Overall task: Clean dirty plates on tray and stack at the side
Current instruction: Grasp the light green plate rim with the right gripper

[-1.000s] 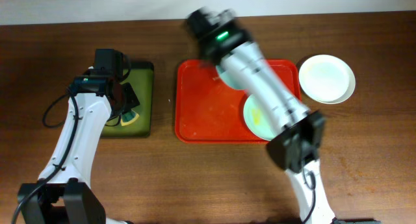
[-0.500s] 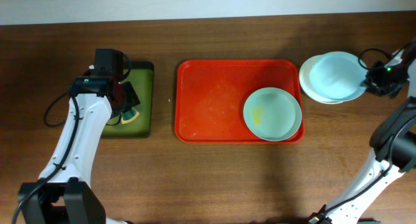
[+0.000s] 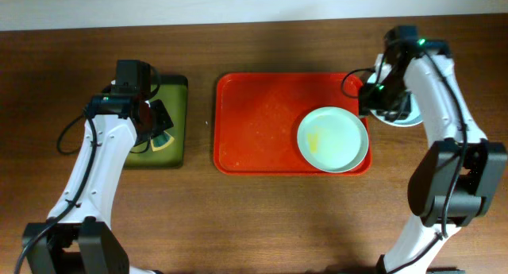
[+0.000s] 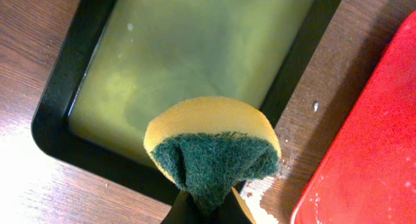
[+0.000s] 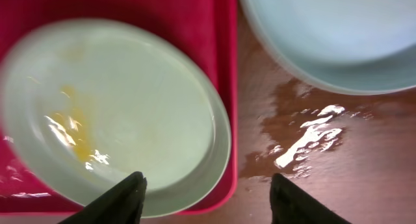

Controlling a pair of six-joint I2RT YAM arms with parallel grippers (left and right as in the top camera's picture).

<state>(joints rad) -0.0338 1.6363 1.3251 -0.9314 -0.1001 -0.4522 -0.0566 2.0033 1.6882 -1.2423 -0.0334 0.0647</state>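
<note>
Right wrist view puts the right gripper (image 5: 208,180) above the right rim of the pale green plate (image 5: 110,113), its two fingers spread wide and holding nothing. The likely step is taking hold of this last dirty plate so that it can be scrubbed.

To do it well, the gripper should probably come down on the plate's right edge, one finger over the lip and one under it. That edge nearly meets the raised rim of the red tray (image 5: 224,49), so room looks tight, and a slight tilt may help. The table (image 5: 370,185) is wet (a puddle (image 5: 305,136) glints just right of the tray), so a firm pinch seems wise.

The left gripper (image 4: 207,210) is clamped on a yellow-and-green sponge (image 4: 211,136). It holds the sponge over the olive tray (image 4: 58,113) of cloudy liquid at the left of the scene, well apart from the plate, and would have to cross over to scrub.

The pale green plate is round, shallow and glossy, with a yellow smear left of its centre. It lies flat in the near right corner of the red tray. The pale blue plate (image 5: 325,29) rests on the table just right of the tray's far right corner and looks clean. A second rim seems to show beneath it, though its colour is hard to tell.
</note>
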